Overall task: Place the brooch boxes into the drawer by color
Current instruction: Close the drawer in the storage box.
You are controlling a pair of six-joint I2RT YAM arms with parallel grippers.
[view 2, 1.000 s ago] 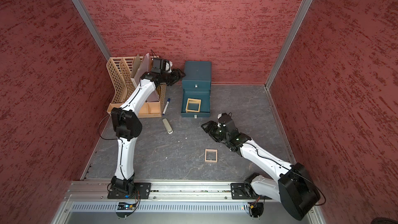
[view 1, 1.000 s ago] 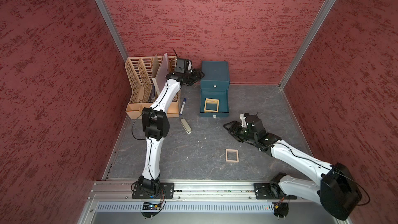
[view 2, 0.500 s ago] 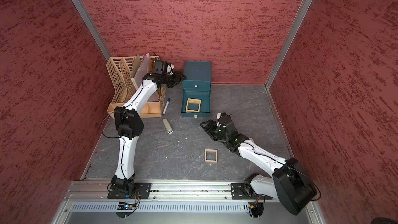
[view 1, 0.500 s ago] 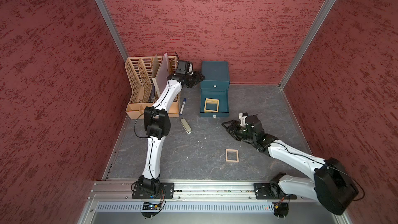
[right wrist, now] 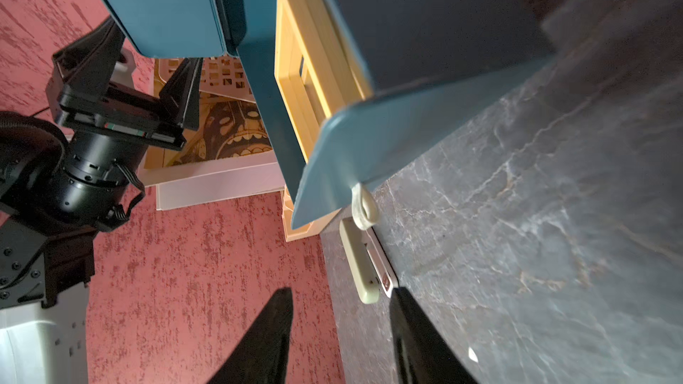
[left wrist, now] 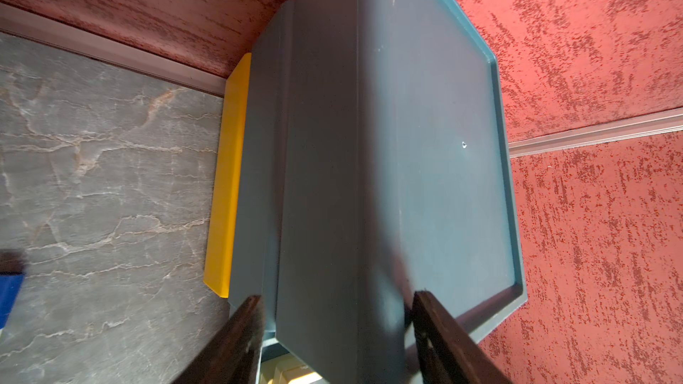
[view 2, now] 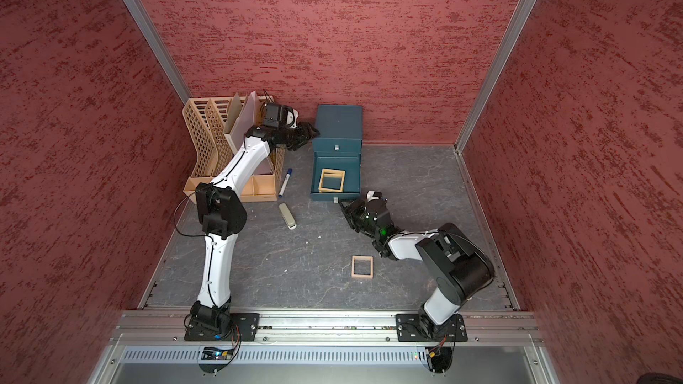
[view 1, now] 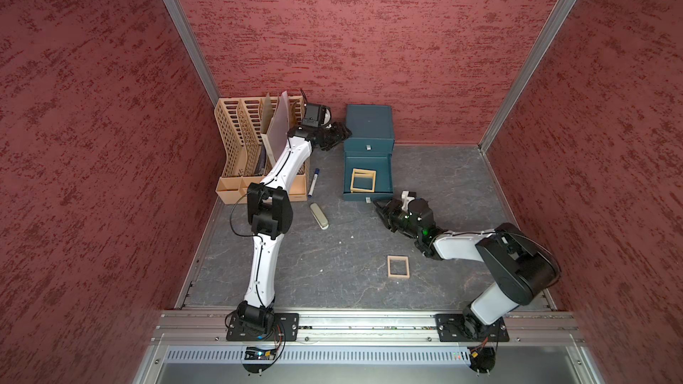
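Two tan brooch boxes [view 1: 363, 180] lie stacked in the pulled-out drawer [view 1: 367, 196]; a third box [view 1: 398, 266] sits on the surface [view 1: 325, 275] near its front edge; black ones unseen. Left tool [view 1: 343, 134], jaws apart, straddles the cabinet [view 1: 369, 121] corner; right tool [view 1: 380, 208], jaws partly apart, holds nothing.

Robot test cell, red textured walls [view 1: 369, 31], aluminium base rail [view 1: 369, 321] (lab rig)

Three tan brooch boxes [view 1: 398, 257], one marker [view 1: 313, 182], one stapler [view 1: 319, 216]
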